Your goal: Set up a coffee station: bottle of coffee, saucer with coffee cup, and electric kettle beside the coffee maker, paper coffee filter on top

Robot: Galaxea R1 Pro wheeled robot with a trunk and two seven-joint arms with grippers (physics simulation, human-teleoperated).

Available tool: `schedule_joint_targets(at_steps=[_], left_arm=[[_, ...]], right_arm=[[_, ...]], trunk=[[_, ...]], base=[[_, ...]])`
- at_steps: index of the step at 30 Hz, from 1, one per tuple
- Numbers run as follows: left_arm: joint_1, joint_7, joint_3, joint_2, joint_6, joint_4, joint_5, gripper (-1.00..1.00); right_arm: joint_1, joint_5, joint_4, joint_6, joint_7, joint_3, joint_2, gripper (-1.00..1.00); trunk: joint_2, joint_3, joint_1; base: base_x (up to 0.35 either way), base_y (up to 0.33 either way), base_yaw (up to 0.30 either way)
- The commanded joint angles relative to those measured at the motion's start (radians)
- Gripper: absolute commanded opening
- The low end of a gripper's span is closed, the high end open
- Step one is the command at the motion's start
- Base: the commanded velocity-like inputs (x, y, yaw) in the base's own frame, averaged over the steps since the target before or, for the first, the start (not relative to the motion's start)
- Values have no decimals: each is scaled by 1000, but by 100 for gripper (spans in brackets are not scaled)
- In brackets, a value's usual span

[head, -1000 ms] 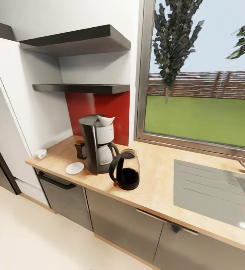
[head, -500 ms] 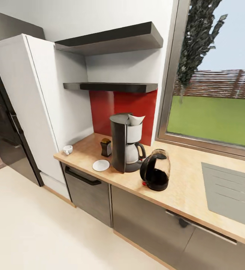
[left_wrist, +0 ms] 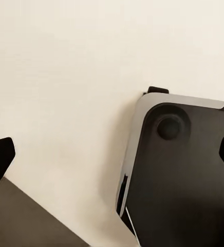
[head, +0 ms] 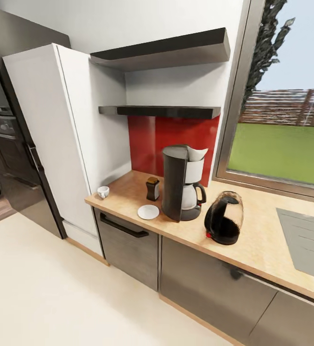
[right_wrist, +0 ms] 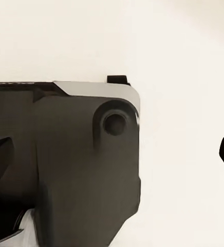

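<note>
Both grippers hang spread and empty over pale floor, left gripper (left_wrist: pixel 112 154) and right gripper (right_wrist: pixel 112 152). Remaining step, judging by layout: the coffee cup (head: pixel 103 191) sits at nine o'clock of the saucer (head: pixel 148 211), apart. Approach squarely, pinch its rim gently, lower it centred, avoiding the coffee maker (head: pixel 181 182)

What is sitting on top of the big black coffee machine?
A white paper coffee filter sits on top of the coffee maker, its pointed edge sticking out toward the window. Whatever lies under the paper is covered.
</note>
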Motion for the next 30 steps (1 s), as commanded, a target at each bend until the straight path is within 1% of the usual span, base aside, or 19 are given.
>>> schedule_joint_targets(at_steps=[1,12,30], left_arm=[[0,1,5,0,-3,0,-11,100],[0,1,4,1,-2,0,-11,100],[0,3,2,1,0,0,-9,100]], right_arm=[[-1,-10,0,0,-4,9,0,100],[-1,-8,0,0,-4,8,-3,100],[-1,-14,-3,0,-4,7,1,100]], trunk=[[-2,-2,0],[-2,-2,0],[-2,-2,0]], base=[[0,340,0],[11,339,0],[93,339,0]])
